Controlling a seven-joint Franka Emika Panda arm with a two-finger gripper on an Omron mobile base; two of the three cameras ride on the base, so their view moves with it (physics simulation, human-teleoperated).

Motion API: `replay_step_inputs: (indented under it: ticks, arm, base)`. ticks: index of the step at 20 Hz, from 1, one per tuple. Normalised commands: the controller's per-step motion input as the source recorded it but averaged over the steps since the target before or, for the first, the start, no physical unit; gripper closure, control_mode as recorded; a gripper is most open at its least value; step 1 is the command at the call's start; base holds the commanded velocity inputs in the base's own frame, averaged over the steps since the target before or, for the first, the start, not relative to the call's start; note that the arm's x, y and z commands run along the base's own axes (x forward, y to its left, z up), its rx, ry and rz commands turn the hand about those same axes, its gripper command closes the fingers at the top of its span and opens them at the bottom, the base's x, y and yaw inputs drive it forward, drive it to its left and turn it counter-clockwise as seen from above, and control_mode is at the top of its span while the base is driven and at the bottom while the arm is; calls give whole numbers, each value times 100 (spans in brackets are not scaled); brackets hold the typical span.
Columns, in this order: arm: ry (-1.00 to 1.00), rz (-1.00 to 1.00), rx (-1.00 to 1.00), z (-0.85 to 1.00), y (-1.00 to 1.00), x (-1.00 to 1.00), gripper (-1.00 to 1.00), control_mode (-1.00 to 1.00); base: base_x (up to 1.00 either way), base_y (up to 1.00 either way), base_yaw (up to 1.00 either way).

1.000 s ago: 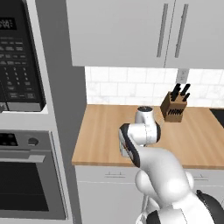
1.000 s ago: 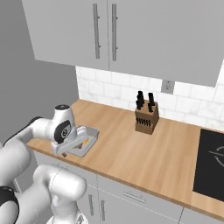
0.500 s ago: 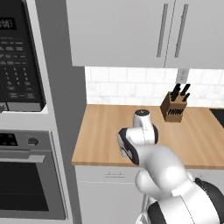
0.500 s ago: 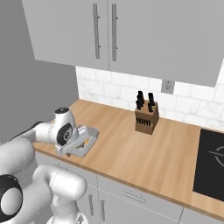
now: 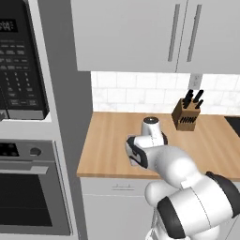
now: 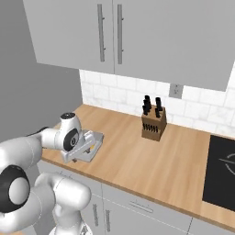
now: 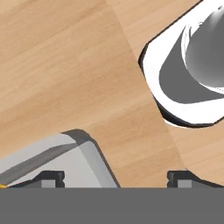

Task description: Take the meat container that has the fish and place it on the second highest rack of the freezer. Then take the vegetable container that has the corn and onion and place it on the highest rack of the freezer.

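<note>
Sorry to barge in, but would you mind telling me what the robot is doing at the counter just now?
The white arm is bent low over the wooden counter, with its pincer just above a grey container near the counter's front left corner. In the hand view the two fingertips straddle the container's corner, apart, gripping nothing. A bit of yellow shows inside the container, so it may be the corn one. A knife block stands further back by the tiled wall. Nothing has been lifted yet.
</note>
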Motion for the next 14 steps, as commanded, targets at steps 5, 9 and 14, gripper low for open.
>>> replay_step_inputs:
  ticks: [5, 9, 14]
  arm:
    - [3, -7, 0, -35, 2, 0, 100, -100]
    - [3, -7, 1, -50, 0, -17, 100, -100]
    - [13, -11, 1, -59, 0, -42, 100, -100]
  base:
    - [0, 0, 0]
    - [0, 0, 0]
    - [0, 0, 0]
